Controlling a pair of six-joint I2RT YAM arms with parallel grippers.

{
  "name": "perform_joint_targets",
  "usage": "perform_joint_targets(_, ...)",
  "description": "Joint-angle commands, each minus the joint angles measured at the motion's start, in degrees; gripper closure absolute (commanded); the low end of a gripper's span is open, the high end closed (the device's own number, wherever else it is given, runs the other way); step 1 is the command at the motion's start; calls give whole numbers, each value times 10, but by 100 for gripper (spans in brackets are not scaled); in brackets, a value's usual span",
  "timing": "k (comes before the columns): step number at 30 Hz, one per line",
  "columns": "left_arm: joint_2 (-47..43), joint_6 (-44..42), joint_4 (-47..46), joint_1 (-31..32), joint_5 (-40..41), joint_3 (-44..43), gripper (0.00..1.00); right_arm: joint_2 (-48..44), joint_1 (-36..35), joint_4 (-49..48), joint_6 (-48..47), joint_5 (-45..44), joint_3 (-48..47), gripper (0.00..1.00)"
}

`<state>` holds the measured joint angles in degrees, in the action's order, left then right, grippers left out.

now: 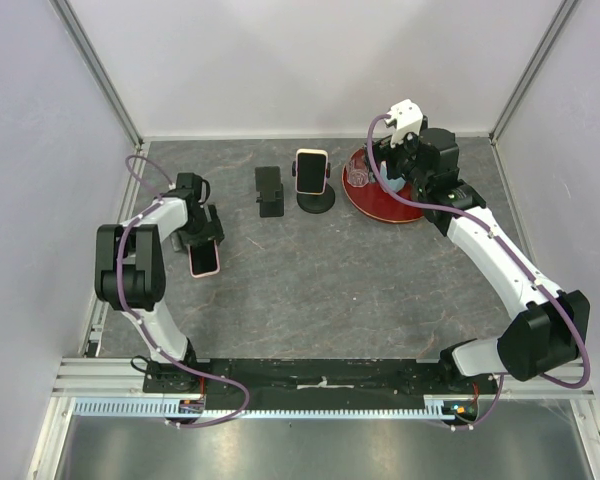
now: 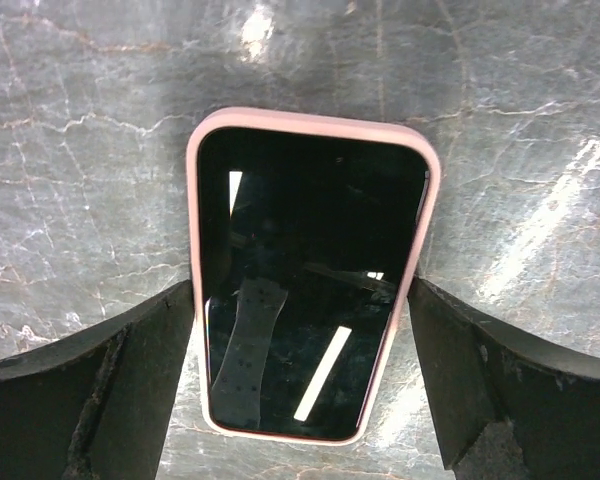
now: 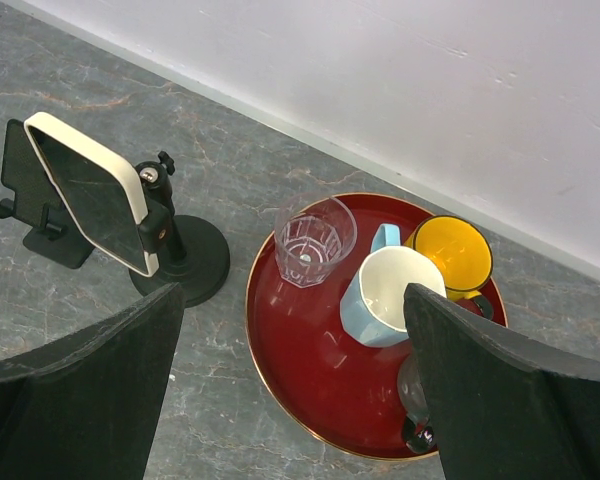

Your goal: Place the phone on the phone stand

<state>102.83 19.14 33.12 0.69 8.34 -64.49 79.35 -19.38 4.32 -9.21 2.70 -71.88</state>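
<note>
One pink-cased phone (image 2: 310, 280) lies flat and screen-up on the grey table (image 1: 380, 290), well apart from the empty black phone stand (image 1: 270, 190). Its long axis runs roughly from the near edge toward the far wall. The left gripper (image 2: 300, 300) hangs over it, released, with fingers (image 2: 130, 380) flanking its long edges. By appearances the task has barely begun: grasp, carry and placement all remain. The right gripper (image 3: 292, 385) hovers spread over a red tray (image 1: 375, 208). A neighbouring round-based stand (image 1: 316, 200) already holds another phone (image 1: 311, 170).
</note>
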Motion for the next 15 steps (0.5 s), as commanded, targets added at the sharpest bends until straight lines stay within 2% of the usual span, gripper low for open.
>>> perform_joint_targets(1,17,-43,7,14,12,-22,7,-4,2,-19,4,3,-9,2)
perform_joint_targets(6,29,-45,12,16,17,-27,14,-7,2,-19,1,-3,-6,2)
perform_joint_targets(7,33,-45,16,18,22,-29,25,-8,1,-19,1,-4,-5,2)
perform_joint_targets(10,38,-45,22,22,37,-31,43,-12,2,-19,-2,-7,-3,2)
perform_joint_targets(12,37,-44,23,26,38,-31,50,-15,2,-19,-2,-9,-2,2)
perform_joint_targets(15,25,-44,21,31,37,-28,67,-19,2,-19,-5,-10,2,2)
